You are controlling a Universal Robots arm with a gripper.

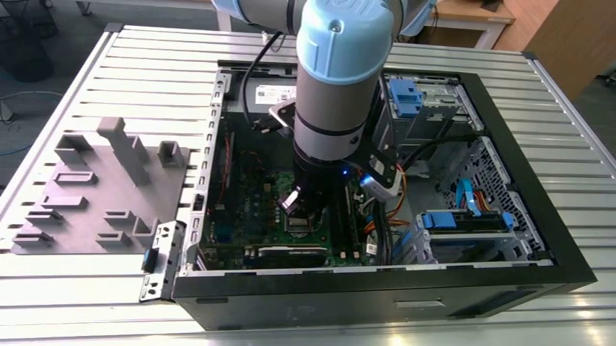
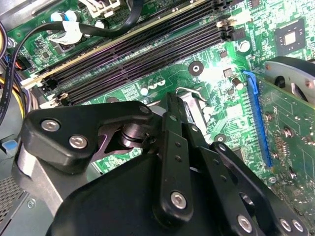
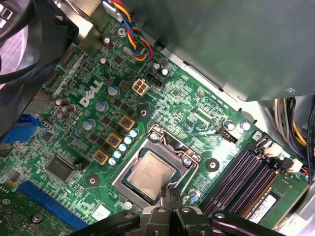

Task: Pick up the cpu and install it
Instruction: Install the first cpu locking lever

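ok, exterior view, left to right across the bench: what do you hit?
Grey tray → motherboard → arm, over the board inside the case → blue drive caddies → case's black side wall.

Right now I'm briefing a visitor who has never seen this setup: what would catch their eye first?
First the grey arm reaching down into the open black computer case on the slatted table. In the first wrist view, the cpu lies in its metal socket frame on the green motherboard, the gripper just above the frame's edge. A grey moulded tray lies at the exterior view's left.
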